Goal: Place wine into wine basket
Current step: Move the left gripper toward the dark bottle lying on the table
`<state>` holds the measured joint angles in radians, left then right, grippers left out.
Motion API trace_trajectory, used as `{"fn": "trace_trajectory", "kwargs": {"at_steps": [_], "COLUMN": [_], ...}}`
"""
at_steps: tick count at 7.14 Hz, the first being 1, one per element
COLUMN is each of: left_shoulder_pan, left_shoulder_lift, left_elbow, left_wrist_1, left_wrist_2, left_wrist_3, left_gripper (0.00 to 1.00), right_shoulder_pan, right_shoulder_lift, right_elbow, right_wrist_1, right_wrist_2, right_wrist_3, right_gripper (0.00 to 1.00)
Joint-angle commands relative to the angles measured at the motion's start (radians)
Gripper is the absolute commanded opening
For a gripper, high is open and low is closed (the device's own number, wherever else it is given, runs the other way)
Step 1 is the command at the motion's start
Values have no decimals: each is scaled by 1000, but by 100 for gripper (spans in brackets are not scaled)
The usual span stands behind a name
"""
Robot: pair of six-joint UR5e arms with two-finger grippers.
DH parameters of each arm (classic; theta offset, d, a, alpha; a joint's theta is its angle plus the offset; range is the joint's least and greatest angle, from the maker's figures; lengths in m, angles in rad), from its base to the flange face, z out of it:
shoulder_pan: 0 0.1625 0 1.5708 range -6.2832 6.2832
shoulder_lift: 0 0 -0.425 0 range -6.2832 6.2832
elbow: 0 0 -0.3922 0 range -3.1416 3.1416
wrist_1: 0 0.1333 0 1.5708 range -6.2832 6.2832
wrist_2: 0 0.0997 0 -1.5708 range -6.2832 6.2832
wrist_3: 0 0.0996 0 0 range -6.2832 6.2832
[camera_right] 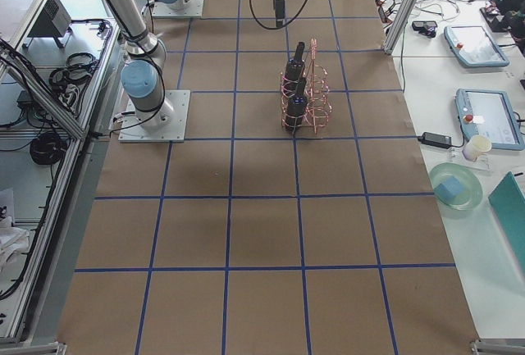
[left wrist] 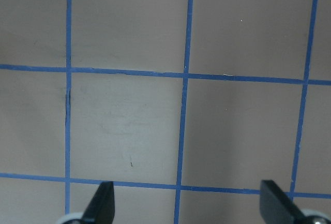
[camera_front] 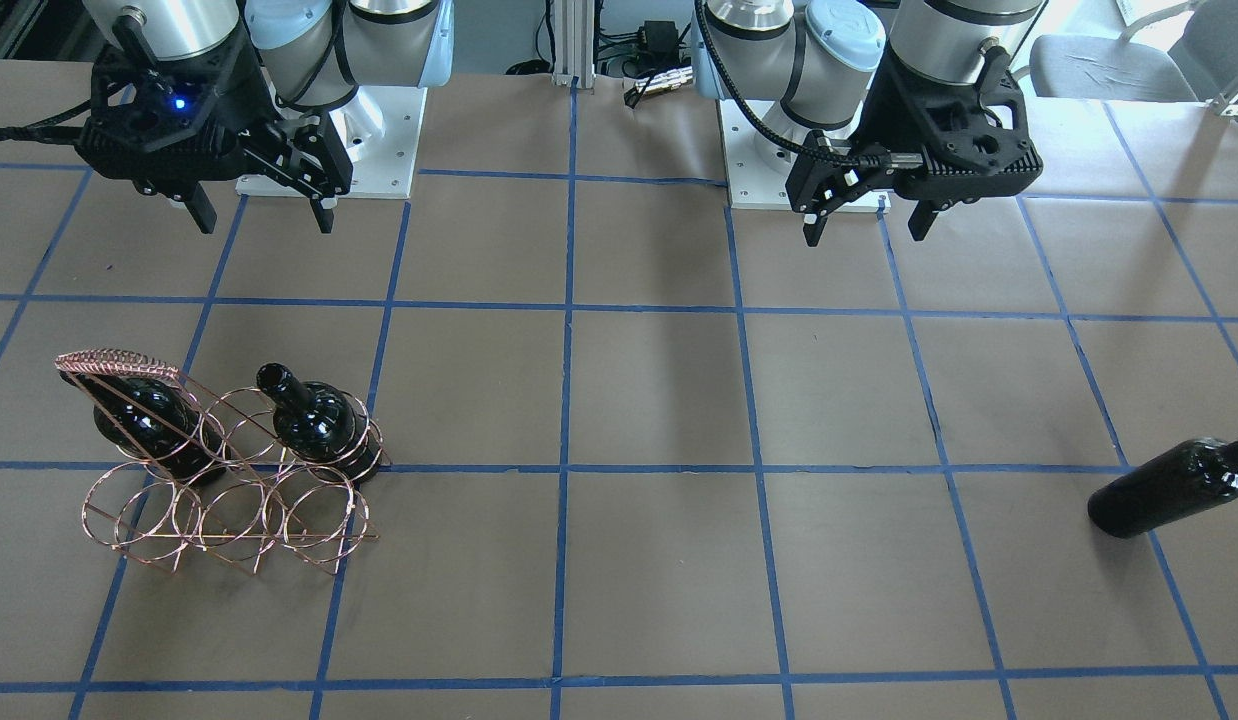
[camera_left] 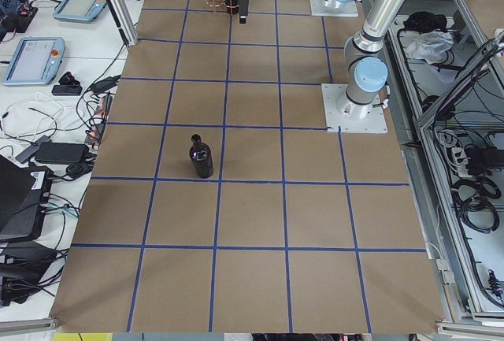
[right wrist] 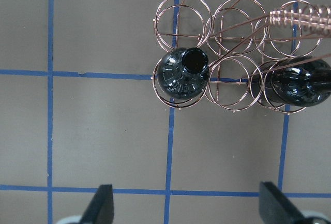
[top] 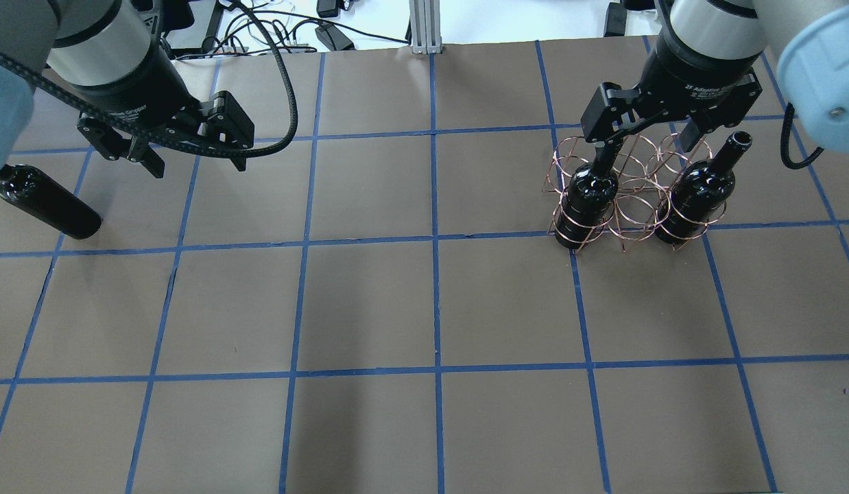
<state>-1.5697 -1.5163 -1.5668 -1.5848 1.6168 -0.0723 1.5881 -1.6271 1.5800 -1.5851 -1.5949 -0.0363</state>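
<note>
One wine bottle (top: 47,202) stands upright on the table at my far left; it also shows in the front view (camera_front: 1169,490) and the left side view (camera_left: 201,157). The copper wire wine basket (top: 630,206) stands at my right, with two more bottles (top: 589,199) (top: 699,195) upright in its end rings, necks up. The right wrist view shows the basket (right wrist: 227,22) and both bottles (right wrist: 182,76) (right wrist: 300,81) from above. My left gripper (top: 198,165) is open and empty, above the table, right of the standing bottle. My right gripper (top: 644,140) is open and empty above the basket.
The table (top: 431,309) is brown paper with a grid of blue tape. The arm bases (camera_front: 329,140) (camera_front: 779,150) stand at the robot's edge. Screens, cables and cups lie on side benches (camera_right: 476,125) beyond the table's far edge.
</note>
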Motion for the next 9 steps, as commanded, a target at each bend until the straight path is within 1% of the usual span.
{"fn": "trace_trajectory", "kwargs": {"at_steps": [1,4,5,6,7,8,9], "left_shoulder_pan": [19,30,58,113,187,280,372], "left_shoulder_lift": [-2,-11,-10,-10,-18,-33,-54], "left_elbow": [1,-2,-16,-15,-3,-2,2], "left_wrist_1": [2,-11,-12,-7,9,69,101], "left_wrist_2": [-3,5,3,-11,-12,-17,-17], "left_wrist_3": [-1,12,14,22,136,255,370], "left_gripper": [100,100,100,100,100,100,100], "right_shoulder_pan": [1,1,1,3,3,3,1], "right_shoulder_lift": [0,0,0,0,0,-3,-10], "right_elbow": [0,2,0,2,2,2,3], "right_wrist_1": [1,-1,1,1,1,2,2], "right_wrist_2": [1,3,1,1,1,0,0], "right_wrist_3": [1,3,3,3,3,3,1], "right_gripper": [100,100,100,100,100,100,100]}}
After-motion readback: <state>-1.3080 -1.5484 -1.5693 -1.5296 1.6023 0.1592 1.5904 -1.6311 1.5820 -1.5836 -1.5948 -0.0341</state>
